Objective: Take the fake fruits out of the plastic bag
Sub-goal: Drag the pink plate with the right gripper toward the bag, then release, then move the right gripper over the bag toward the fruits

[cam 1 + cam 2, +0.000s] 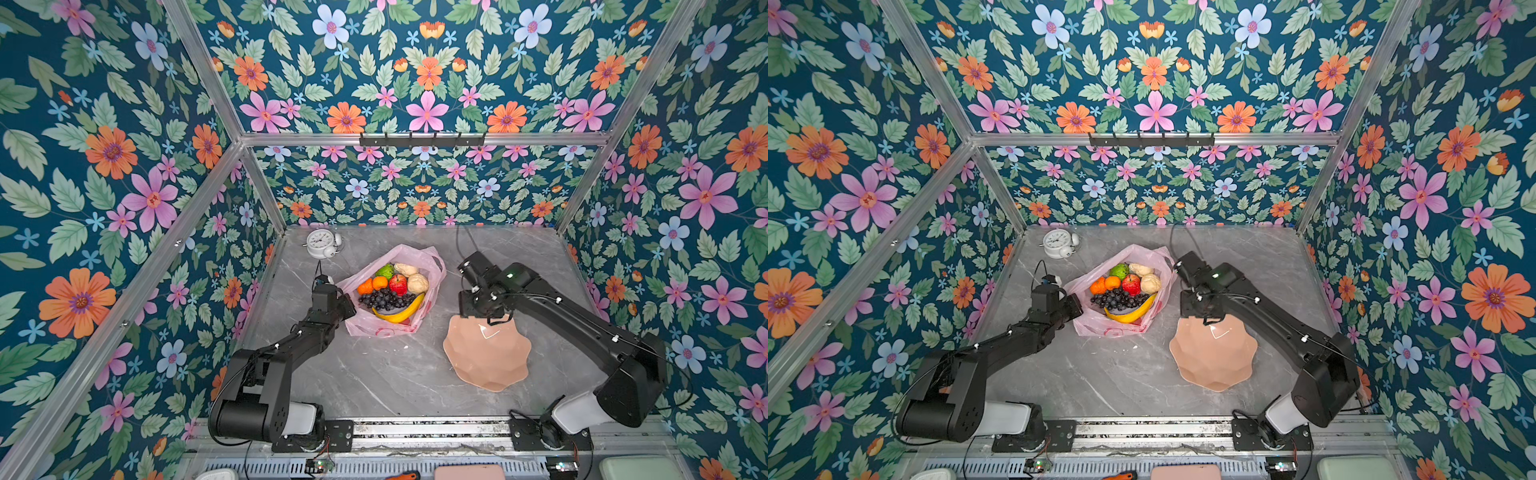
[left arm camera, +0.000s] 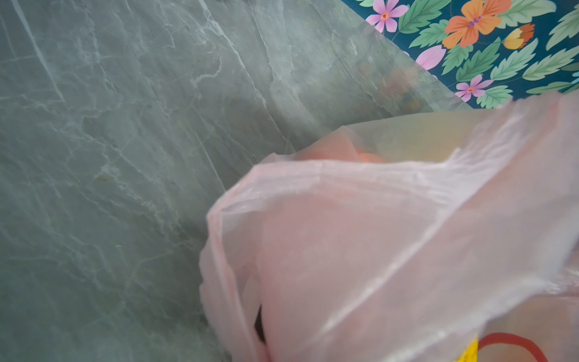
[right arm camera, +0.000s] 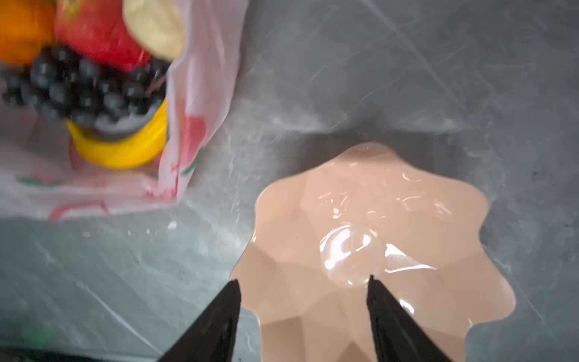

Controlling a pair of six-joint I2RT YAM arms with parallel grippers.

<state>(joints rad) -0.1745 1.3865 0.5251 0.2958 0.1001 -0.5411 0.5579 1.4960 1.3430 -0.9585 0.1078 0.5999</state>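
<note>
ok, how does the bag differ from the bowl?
The bag is thin, crinkled and see-through with red prints; the bowl is rigid, glossy, opaque and plain. The bag holds fruit; the bowl is empty. Both are pink and sit on the table.

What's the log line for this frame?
left gripper: shut on bag edge | right gripper: open, empty, over bowl | fruits: all in bag | bowl: empty
</note>
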